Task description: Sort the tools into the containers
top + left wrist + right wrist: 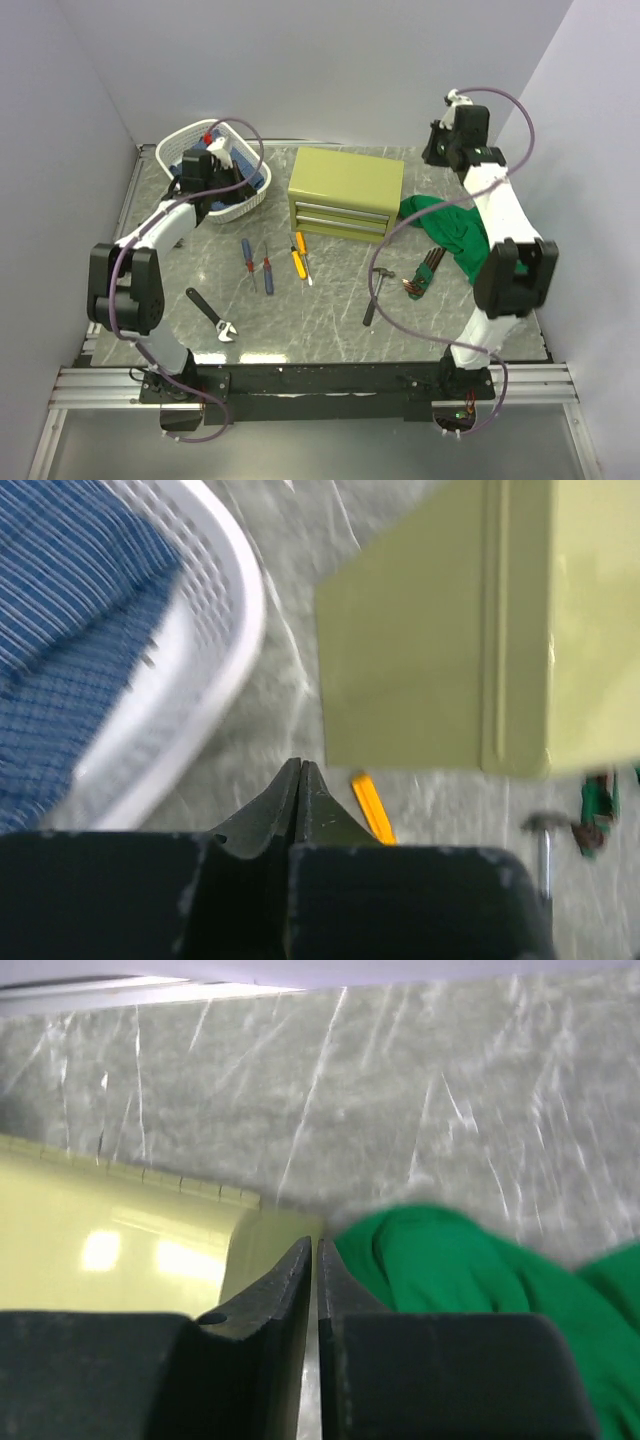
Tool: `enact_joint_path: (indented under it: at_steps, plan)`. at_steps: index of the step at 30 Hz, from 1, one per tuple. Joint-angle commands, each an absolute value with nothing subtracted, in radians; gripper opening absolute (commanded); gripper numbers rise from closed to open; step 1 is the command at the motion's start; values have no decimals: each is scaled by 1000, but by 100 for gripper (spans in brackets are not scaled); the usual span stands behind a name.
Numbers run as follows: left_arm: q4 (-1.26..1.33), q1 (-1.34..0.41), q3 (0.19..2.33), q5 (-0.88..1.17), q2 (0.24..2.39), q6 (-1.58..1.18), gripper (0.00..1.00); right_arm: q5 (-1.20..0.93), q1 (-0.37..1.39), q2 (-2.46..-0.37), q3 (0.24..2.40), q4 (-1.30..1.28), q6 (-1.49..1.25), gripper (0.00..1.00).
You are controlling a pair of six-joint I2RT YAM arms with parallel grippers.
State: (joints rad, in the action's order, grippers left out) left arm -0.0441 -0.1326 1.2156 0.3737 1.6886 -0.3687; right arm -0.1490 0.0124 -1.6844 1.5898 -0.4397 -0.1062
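Observation:
The white lattice basket (pixel 213 168) sits at the back left with a blue cloth (pixel 70 630) inside. The olive-green chest (pixel 345 192) stands mid-table with both drawers shut. On the table lie the blue screwdriver (pixel 247 258), red screwdriver (pixel 267 272), yellow screwdriver (pixel 299 257), black wrench (pixel 212 315), hammer (pixel 375 295) and hex key set (pixel 425 275). The pliers are barely in view. My left gripper (pixel 300 765) is shut and empty, raised by the basket's right rim (pixel 215 630). My right gripper (pixel 314 1245) is shut and empty, raised behind the chest's right end (pixel 120 1250).
A green cloth (pixel 450 228) lies right of the chest and shows in the right wrist view (pixel 450 1260). White walls close in the table at the back and both sides. The arm bases stand at the near edge.

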Motion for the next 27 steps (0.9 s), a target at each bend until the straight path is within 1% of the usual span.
enact_joint_path:
  at_steps: [1,4,6,9,11,12,16,19,22,27]
  plan:
    - [-25,-133,1137,518,1580,-367,1,-206,6,-1851,1804,-380,-83,12]
    - [-12,-141,1079,632,1556,-365,1,-264,5,-1983,1937,-380,-31,12]
    - [29,-158,1039,681,1543,-351,1,-392,5,-2064,2011,-394,55,14]
    - [93,-186,1005,757,1557,-298,1,-494,5,-2129,2046,-391,48,15]
    - [118,-198,1014,802,1581,-276,1,-543,5,-2151,2046,-385,28,12]
    - [121,-210,1031,808,1612,-259,1,-611,5,-2172,2052,-393,15,11]
    - [144,-235,1083,766,1690,-247,1,-719,5,-2186,2031,-419,2,8]
    - [179,-245,1124,721,1755,-261,1,-765,5,-2160,1980,-443,-9,8]
    - [215,-250,1172,736,1830,-261,4,-843,5,-2138,1934,-456,21,8]
    - [239,-261,1279,730,1940,-270,4,-868,5,-2120,1887,-479,34,8]
